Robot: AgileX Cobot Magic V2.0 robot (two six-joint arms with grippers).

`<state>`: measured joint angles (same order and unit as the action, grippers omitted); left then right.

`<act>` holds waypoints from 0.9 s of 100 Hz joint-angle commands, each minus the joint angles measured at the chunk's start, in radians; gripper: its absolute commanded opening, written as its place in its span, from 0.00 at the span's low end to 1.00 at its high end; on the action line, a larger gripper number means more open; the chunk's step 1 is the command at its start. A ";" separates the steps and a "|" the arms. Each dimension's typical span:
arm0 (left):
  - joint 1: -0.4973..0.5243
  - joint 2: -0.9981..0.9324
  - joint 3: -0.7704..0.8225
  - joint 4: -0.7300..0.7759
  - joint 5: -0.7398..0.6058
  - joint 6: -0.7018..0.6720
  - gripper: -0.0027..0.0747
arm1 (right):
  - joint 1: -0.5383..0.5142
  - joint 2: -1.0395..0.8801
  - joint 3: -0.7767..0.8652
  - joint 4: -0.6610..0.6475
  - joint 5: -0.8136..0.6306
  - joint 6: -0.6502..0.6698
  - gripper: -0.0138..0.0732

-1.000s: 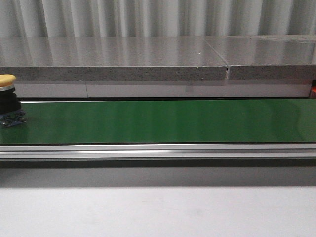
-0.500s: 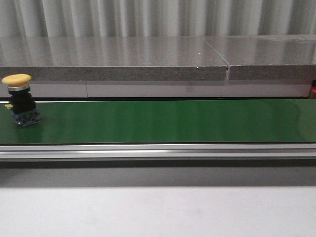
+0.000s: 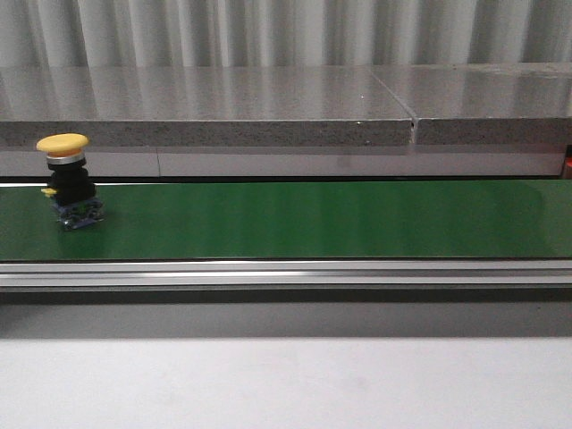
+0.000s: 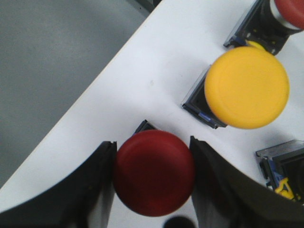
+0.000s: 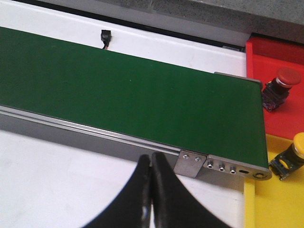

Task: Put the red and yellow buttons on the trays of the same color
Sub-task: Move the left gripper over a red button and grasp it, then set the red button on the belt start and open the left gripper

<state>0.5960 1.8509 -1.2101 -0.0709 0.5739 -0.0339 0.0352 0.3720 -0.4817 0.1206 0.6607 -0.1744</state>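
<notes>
The green conveyor belt [image 3: 295,219] ran across the front view, and at its far end — seen from the right wrist — sat the red tray [image 5: 278,85] and the yellow tray [image 5: 275,199], each already holding one button: a red button [image 5: 280,84] and a yellow button [image 5: 290,159].

A yellow-capped button [image 3: 68,179] stood upright near the belt's left end, well apart from both trays; neither arm showed in the front view.

On the white table [image 4: 142,80] the left claw [image 4: 153,173] was spread around a dark red button [image 4: 154,172], one finger on each side of the cap and close against it — whether they already pinched it, I could not tell. The cap lay squarely between the fingers, so the coming move looked like a straight squeeze and lift. A second yellow button [image 4: 247,87] stood just beside it.

The right claw [image 5: 151,199] hung pressed together, holding nothing, above the belt's near rail and close to the tray end.
</notes>
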 commanded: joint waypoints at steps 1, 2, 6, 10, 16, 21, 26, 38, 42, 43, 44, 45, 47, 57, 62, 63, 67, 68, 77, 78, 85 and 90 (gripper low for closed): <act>0.000 -0.046 -0.031 0.001 -0.037 -0.007 0.29 | 0.003 0.005 -0.025 -0.002 -0.065 -0.008 0.08; 0.000 -0.048 -0.031 0.001 -0.037 -0.005 0.29 | 0.003 0.005 -0.025 -0.002 -0.065 -0.008 0.08; 0.000 -0.054 -0.031 0.001 -0.037 0.001 0.29 | 0.003 0.005 -0.025 -0.002 -0.065 -0.008 0.08; -0.002 -0.065 -0.029 0.001 -0.037 0.001 0.29 | 0.003 0.005 -0.025 -0.002 -0.065 -0.008 0.08; -0.007 -0.088 -0.018 0.004 -0.039 0.005 0.29 | 0.003 0.005 -0.025 -0.002 -0.065 -0.008 0.08; -0.015 -0.118 -0.003 0.004 -0.044 0.021 0.29 | 0.003 0.005 -0.025 -0.002 -0.064 -0.008 0.08; -0.025 -0.149 0.014 0.008 -0.052 0.034 0.29 | 0.003 0.005 -0.025 -0.002 -0.064 -0.008 0.08; -0.061 -0.232 0.063 0.023 -0.082 0.034 0.29 | 0.003 0.005 -0.025 -0.002 -0.064 -0.008 0.08; -0.073 -0.263 0.079 0.023 -0.084 0.034 0.29 | 0.003 0.005 -0.025 -0.002 -0.064 -0.008 0.08; -0.077 -0.273 0.083 0.023 -0.084 0.034 0.29 | 0.003 0.005 -0.025 -0.002 -0.064 -0.008 0.08; -0.078 -0.273 0.083 0.023 -0.084 0.034 0.29 | 0.003 0.005 -0.025 -0.002 -0.064 -0.008 0.08; -0.080 -0.283 0.088 0.023 -0.084 0.034 0.29 | 0.003 0.005 -0.025 -0.002 -0.064 -0.008 0.08; -0.086 -0.298 0.094 0.023 -0.084 0.034 0.29 | 0.003 0.005 -0.025 -0.002 -0.064 -0.008 0.08; -0.117 -0.370 0.113 0.023 -0.070 0.034 0.29 | 0.003 0.005 -0.025 -0.002 -0.064 -0.008 0.08; -0.138 -0.405 0.118 0.021 -0.056 0.034 0.29 | 0.003 0.005 -0.025 -0.002 -0.064 -0.008 0.08; -0.144 -0.414 0.119 0.021 -0.052 0.034 0.29 | 0.003 0.005 -0.025 -0.002 -0.064 -0.008 0.08; -0.161 -0.438 0.122 0.021 -0.045 0.034 0.29 | 0.003 0.005 -0.025 -0.002 -0.064 -0.008 0.08; -0.167 -0.447 0.122 0.021 -0.042 0.034 0.29 | 0.003 0.005 -0.025 -0.002 -0.064 -0.008 0.08; -0.215 -0.499 0.122 0.008 -0.037 0.034 0.29 | 0.003 0.005 -0.025 -0.002 -0.064 -0.008 0.08; -0.220 -0.502 0.122 0.008 -0.037 0.034 0.29 | 0.003 0.005 -0.025 -0.002 -0.064 -0.008 0.08; -0.268 -0.528 0.122 0.010 -0.026 0.034 0.29 | 0.003 0.005 -0.025 -0.002 -0.064 -0.008 0.08; -0.302 -0.538 0.122 0.010 -0.016 0.034 0.29 | 0.003 0.005 -0.025 -0.002 -0.064 -0.008 0.08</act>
<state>0.3449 1.3667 -1.0625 -0.0502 0.5875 0.0000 0.0352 0.3720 -0.4817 0.1206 0.6607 -0.1744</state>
